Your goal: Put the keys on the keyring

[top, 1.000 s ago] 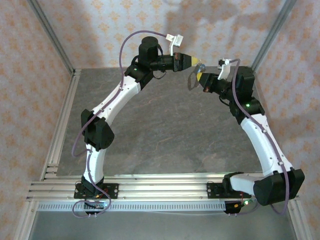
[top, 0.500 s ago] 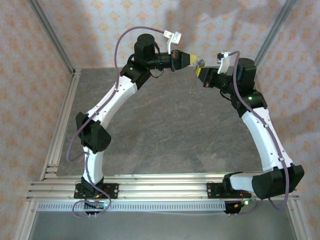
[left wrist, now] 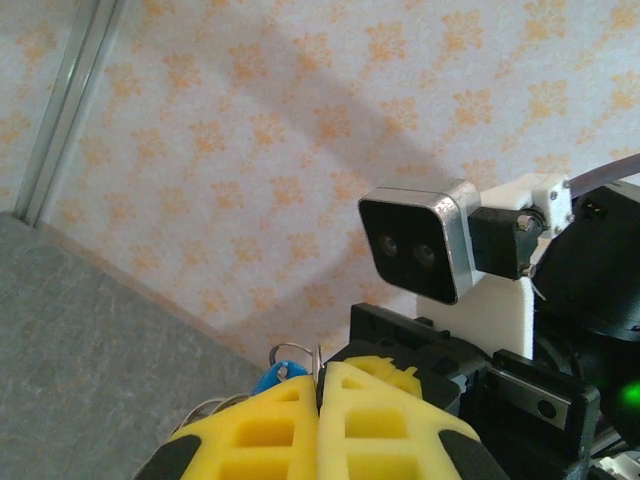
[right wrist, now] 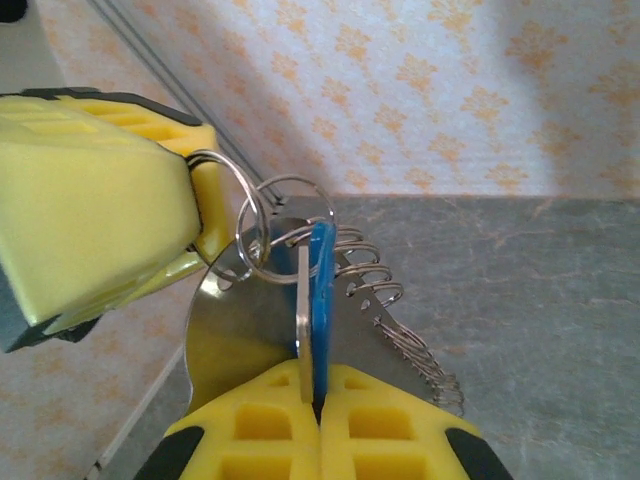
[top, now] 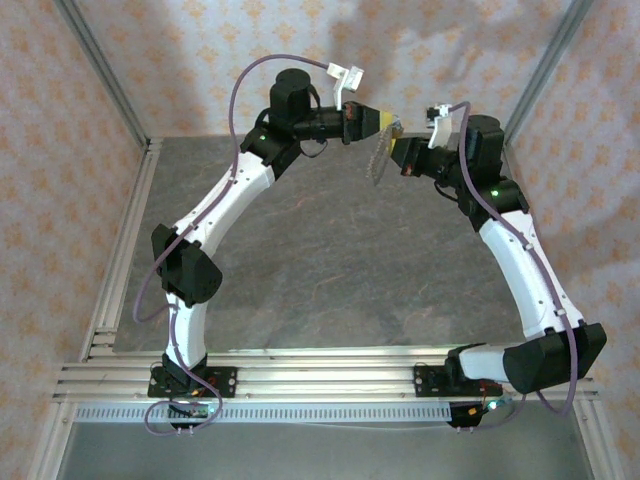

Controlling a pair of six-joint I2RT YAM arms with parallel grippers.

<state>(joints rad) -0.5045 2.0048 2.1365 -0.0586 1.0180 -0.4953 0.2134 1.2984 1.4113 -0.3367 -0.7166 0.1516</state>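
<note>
The blue key (right wrist: 322, 290) is pinched in the right claw (right wrist: 318, 390). The left claw (left wrist: 320, 378) is pressed together on a ring of the keyring (top: 377, 160), which is suspended at 1 o'clock above the tabletop (top: 320, 270).

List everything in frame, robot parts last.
blue key: 1, blue head, clamped edge-on in the right jaws
keyring: 1, silver, flat plate with a coiled wire edge and two small split rings, held up between both jaws; one ring pinched in the left jaws
table: 1, grey stone-look
walls: pale with orange pattern, around the table
rails: aluminium, near edge
left arm, right arm: 2, white and black
jaws: 2 pairs, yellow, both shut
</note>
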